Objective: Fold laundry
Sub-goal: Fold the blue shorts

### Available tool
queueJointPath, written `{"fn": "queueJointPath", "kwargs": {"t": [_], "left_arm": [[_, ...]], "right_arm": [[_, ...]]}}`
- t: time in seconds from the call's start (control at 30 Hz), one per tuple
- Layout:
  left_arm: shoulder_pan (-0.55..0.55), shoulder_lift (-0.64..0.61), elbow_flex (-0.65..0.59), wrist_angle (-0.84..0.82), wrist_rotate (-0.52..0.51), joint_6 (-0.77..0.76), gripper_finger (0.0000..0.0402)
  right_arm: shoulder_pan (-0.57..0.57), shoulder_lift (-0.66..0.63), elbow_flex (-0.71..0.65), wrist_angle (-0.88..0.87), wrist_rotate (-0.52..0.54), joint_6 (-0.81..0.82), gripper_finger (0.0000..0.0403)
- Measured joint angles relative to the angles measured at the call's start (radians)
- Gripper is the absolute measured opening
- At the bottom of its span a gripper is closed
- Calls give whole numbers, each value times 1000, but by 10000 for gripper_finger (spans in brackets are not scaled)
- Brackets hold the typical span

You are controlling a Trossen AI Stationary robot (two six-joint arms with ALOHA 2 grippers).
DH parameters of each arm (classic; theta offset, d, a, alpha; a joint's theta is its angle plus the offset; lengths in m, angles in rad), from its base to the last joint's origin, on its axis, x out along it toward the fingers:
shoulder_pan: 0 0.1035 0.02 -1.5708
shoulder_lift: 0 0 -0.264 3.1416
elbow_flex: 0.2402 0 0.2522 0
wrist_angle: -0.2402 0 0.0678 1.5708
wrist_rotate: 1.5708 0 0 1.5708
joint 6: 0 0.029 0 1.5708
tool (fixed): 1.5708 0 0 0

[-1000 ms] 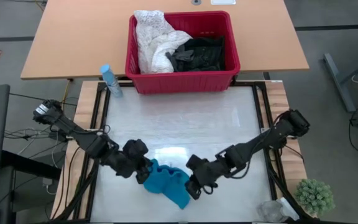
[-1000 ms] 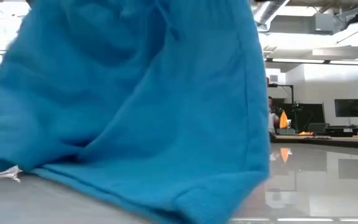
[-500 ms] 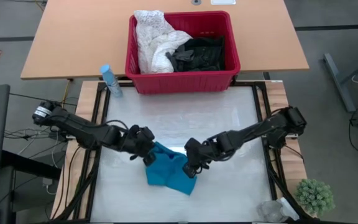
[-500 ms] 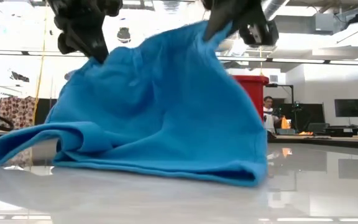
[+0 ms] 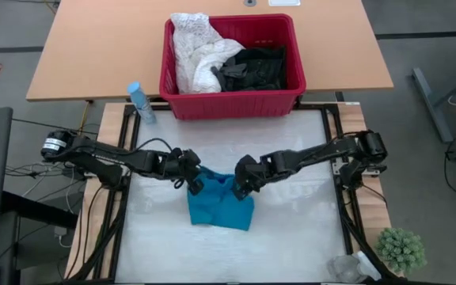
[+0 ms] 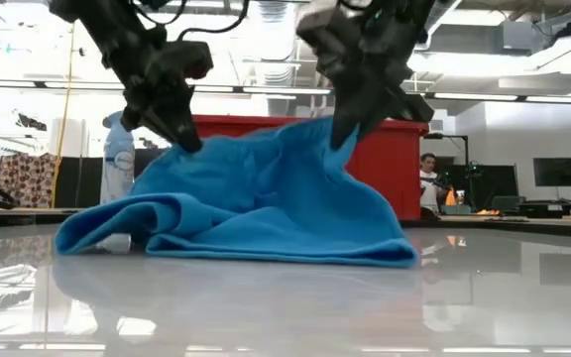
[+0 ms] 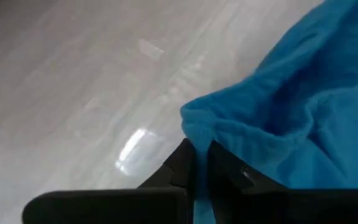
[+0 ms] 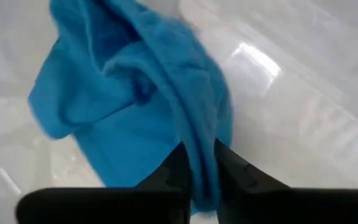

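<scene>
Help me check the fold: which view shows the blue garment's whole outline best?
The high view: the blue garment is mostly visible from above, both grippers pinching its far edge. The low view shows it side-on as a heap; the wrist views show only bunched patches.

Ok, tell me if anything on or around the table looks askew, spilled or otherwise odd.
Nothing looks spilled or damaged. The teal garment is rumpled mid-table, pinched at its far corners by the left gripper and right gripper. In the red basket, the white garment and dark clothes sit in a heap. The spray bottle stands upright.
</scene>
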Motion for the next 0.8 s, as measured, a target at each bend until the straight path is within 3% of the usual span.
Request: {"fn": "queueJointPath", "kwargs": {"t": [0.23,0.47,0.67,0.73,0.8], "left_arm": [[70,0,-28,22,-62,85,50],[126,0,-27,67,-16,264,115],[168,0,-27,62,-52,364,169],[180,-5,-27,62,9,364,177],[186,-13,-27,69,153,371,179]], "right_arm": [[-73,0,-24,6,4,-66,105],[-116,0,-25,38,9,-180,134],[-142,0,-25,9,32,-223,158],[-147,0,-25,-8,32,-262,164],[-147,0,-25,-10,30,-309,169]]}}
